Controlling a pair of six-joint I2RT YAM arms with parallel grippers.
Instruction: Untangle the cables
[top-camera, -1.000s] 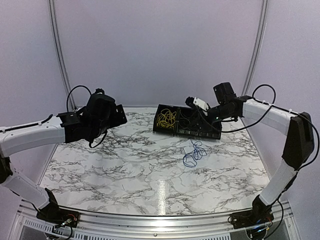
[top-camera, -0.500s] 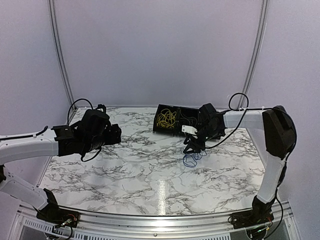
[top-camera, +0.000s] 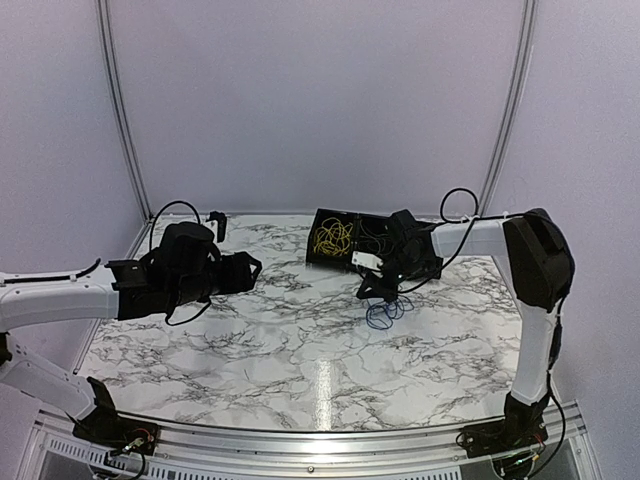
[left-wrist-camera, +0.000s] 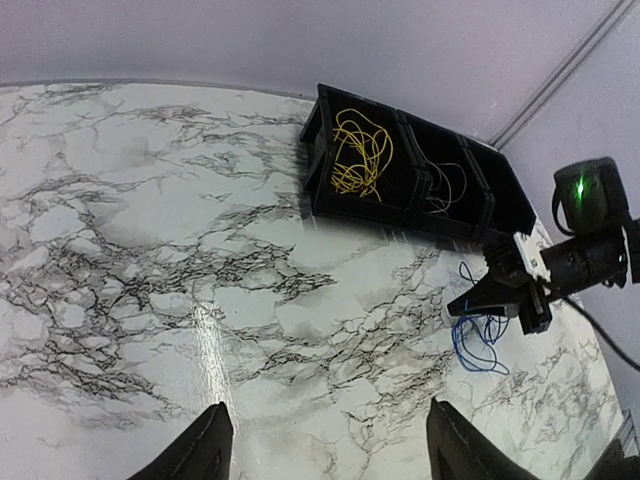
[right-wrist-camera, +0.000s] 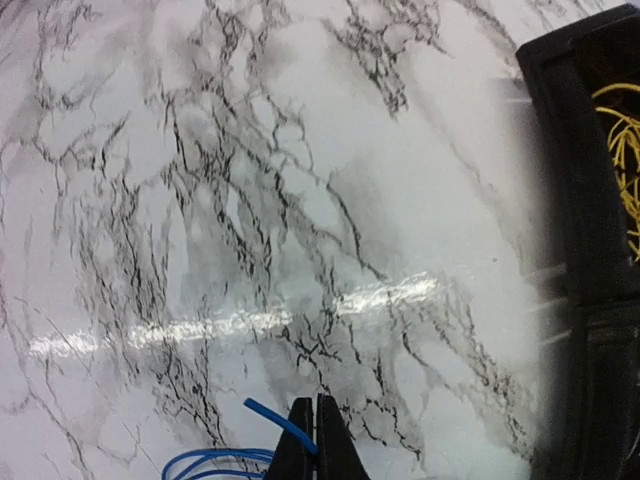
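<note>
right gripper (top-camera: 368, 294) pinched shut on blue cable (top-camera: 386, 313), which lies on marble table (top-camera: 250, 340) just in front of black tray (top-camera: 330, 262). blue tangle's long axis runs from tray toward near edge, and a short end pokes out beside the fingertips. yellow cable (top-camera: 333, 238) coiled in tray's left compartment. left gripper (left-wrist-camera: 325, 455) jaws apart, empty, well to the left.

We count three cables: one blue cable (right-wrist-camera: 215, 462) at the right pincer (right-wrist-camera: 315, 440) tips, one yellow cable (left-wrist-camera: 358, 150) and one white cable (left-wrist-camera: 441, 190) beyond it, in one tray (left-wrist-camera: 360, 205). Two pincers, with the left pincer (left-wrist-camera: 325, 425).
</note>
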